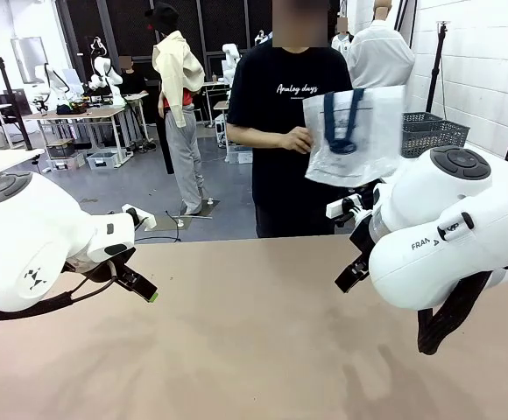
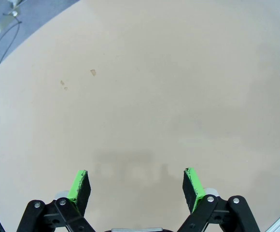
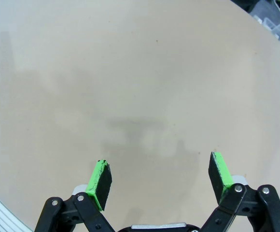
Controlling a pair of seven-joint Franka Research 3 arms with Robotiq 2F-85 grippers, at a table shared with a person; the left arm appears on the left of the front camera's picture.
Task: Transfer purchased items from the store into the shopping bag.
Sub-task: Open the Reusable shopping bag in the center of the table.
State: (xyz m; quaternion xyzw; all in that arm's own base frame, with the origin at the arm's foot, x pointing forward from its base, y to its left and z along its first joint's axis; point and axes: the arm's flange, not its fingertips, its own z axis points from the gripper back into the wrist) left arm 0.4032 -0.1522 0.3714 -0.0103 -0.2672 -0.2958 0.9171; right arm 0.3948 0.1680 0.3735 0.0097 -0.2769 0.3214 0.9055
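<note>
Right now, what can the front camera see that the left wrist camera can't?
Front view: a person holding up the shopping bag, with a grey basket behind it. Left wrist view: the left gripper up close, its green pads wide apart, and tiny brown marks on the table. Both: that same tan table.

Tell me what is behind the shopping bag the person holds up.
Behind the shopping bag, a grey lattice basket juts out at picture right and the person's black shirt at left. The bag covers the basket's left end; its contents are hidden.
</note>
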